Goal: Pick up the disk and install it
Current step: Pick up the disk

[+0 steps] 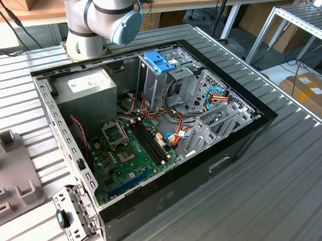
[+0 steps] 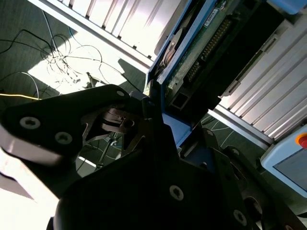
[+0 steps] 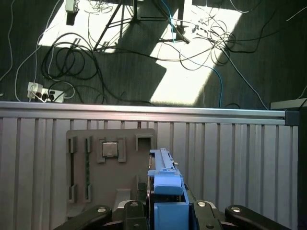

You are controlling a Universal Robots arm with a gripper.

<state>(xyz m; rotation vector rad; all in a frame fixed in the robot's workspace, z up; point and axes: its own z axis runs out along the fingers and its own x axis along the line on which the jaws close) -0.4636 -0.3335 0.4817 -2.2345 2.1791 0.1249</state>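
Observation:
In both wrist views my gripper (image 3: 165,211) is shut on the disk (image 3: 166,179), its black fingers (image 2: 144,143) clamping it from both sides. The disk is seen edge-on, with blue plastic rails and a blue tab nearest the camera. In the second wrist view the disk (image 2: 201,52) shows its green circuit-board underside and connector pins, with the gripper (image 2: 158,115) at its lower end. It hangs in the air above the ribbed metal table (image 3: 230,158). In the exterior view the open computer case (image 1: 150,126) lies on the table, with the metal drive cage (image 1: 161,64) under a blue plastic top.
A grey fixture plate (image 3: 110,163) holding a square chip lies on the table below the disk; it also shows at the exterior view's left as the fixture (image 1: 12,171). Inside the case are a grey power supply box (image 1: 86,89), the motherboard (image 1: 130,149) and loose cables (image 1: 178,130). The arm's base (image 1: 99,21) stands behind the case.

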